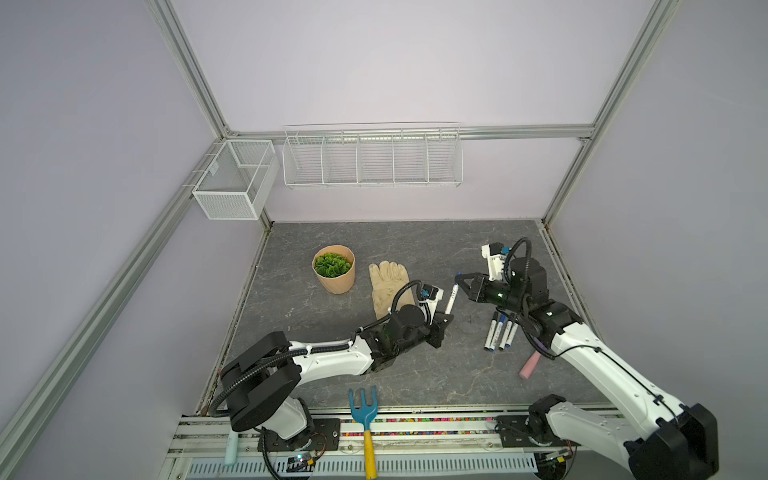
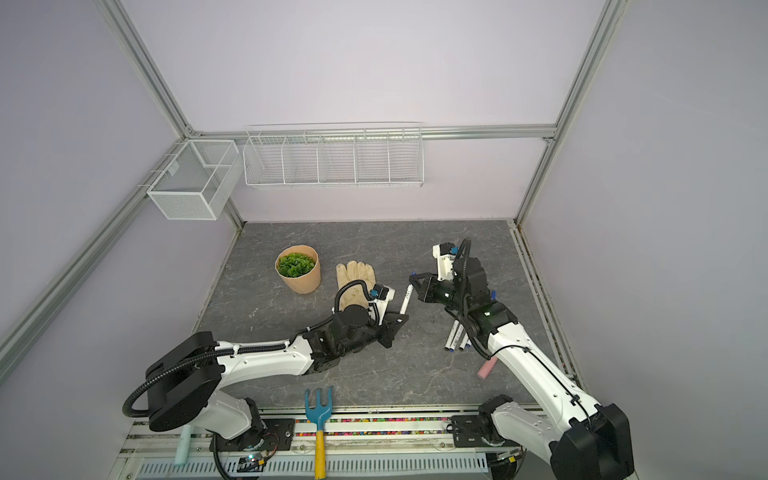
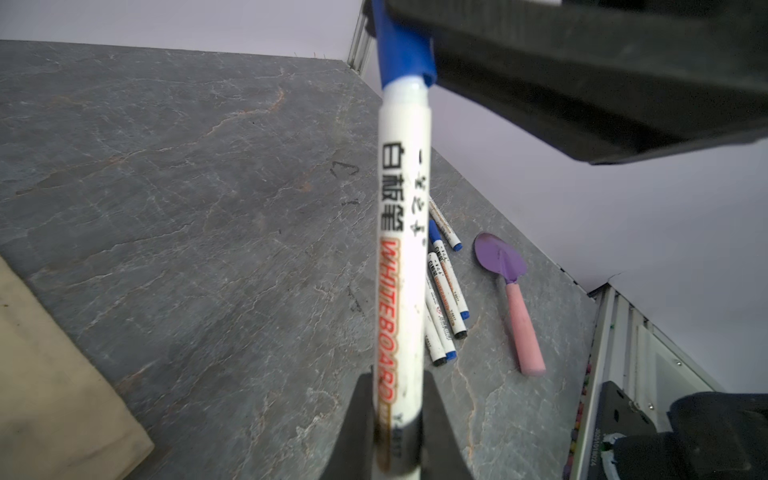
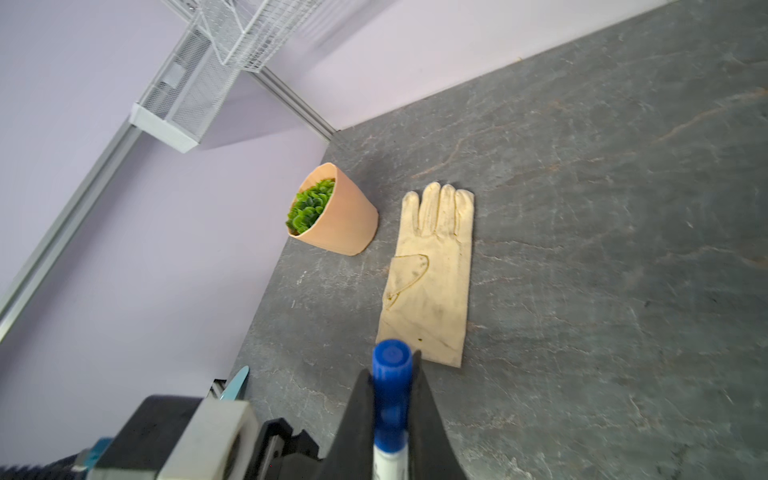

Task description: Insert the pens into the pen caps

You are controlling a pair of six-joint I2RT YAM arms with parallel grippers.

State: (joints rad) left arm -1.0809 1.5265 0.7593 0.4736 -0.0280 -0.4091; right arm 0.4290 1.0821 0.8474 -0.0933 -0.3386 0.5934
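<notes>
A white pen (image 1: pixel 451 298) (image 2: pixel 406 300) (image 3: pixel 405 249) is held off the table, slanting up to the right in both top views. My left gripper (image 1: pixel 446 316) (image 2: pixel 401 318) (image 3: pixel 399 415) is shut on its lower end. A blue pen cap (image 1: pixel 457 276) (image 3: pixel 401 45) (image 4: pixel 390 386) covers the pen's upper end, and my right gripper (image 1: pixel 459 279) (image 2: pixel 414 279) (image 4: pixel 391 368) is shut on that cap. A short white neck shows between cap and barrel. Several more pens (image 1: pixel 500 333) (image 2: pixel 456 338) (image 3: pixel 446 303) lie side by side on the table under the right arm, partly hidden by it.
A cream glove (image 1: pixel 388 284) (image 4: pixel 432 274) and a potted green plant (image 1: pixel 333 268) (image 4: pixel 336 212) lie behind the left arm. A purple trowel with a pink handle (image 3: pixel 515 307) (image 1: pixel 530 365) lies beside the pens. A blue hand rake (image 1: pixel 365 415) overhangs the front edge. Wire baskets (image 1: pixel 372 160) hang on the back wall.
</notes>
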